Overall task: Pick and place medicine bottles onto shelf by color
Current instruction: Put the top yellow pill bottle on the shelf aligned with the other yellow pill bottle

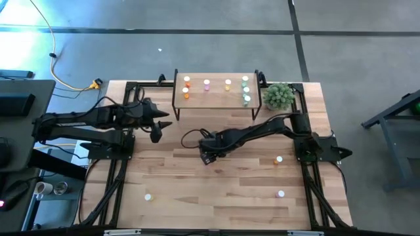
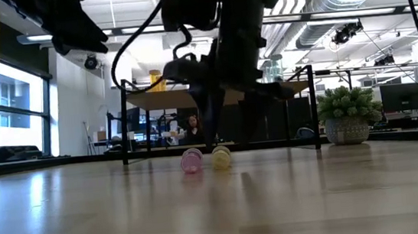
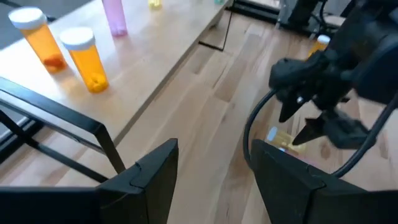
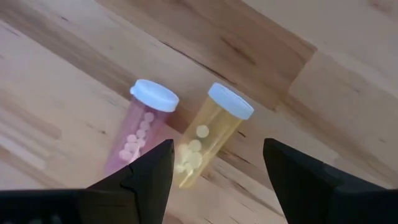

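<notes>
Yellow bottle [image 4: 208, 137] and pink bottle [image 4: 140, 124] lying flat, parallel; right end effector [image 4: 217, 180] open above, empty.

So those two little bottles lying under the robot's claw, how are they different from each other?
The pink bottle has a rosy see-through body, while the yellow bottle has an amber-yellow one. The yellow bottle lies between the open fingers of the right gripper; the pink bottle sits just outside them, beside one finger. Both lie on their sides on the table, side by side, with white caps and small pale pills inside.
</notes>
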Robot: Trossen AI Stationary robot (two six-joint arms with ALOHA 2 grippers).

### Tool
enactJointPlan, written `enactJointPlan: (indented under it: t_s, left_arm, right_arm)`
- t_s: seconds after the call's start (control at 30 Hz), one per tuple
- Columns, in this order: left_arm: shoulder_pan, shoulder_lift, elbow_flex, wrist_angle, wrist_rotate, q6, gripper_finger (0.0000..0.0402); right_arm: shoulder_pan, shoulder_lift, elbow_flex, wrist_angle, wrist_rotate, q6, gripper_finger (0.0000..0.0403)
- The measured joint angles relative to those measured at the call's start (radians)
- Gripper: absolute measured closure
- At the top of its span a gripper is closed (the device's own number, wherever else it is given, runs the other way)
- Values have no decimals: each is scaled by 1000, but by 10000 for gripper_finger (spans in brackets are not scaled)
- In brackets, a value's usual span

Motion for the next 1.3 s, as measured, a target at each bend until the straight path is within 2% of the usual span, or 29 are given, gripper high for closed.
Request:
enactJointPlan:
  t_s: [0.13,0.27,0.6,0.77,1.0,1.3]
  left_arm:
    - [0,-30,0,-1,0,12,209]
    - [0,-49,0,-1,0,20,209]
    - [0,-58,0,-39,0,28,209]
    - [0,-58,0,-55,0,28,209]
    - [0,-58,0,-88,38,26,209]
    - [0,-58,0,-87,63,25,209]
  right_arm:
    - [2,24,0,1,-3,10,167]
    - [3,49,0,-1,-21,10,185]
    - [18,54,1,-28,-9,-1,280]
    - [21,54,1,-33,-10,-60,319]
    - [23,29,-2,-40,-18,-118,322]
    - [46,-89,-1,-13,123,-203,320]
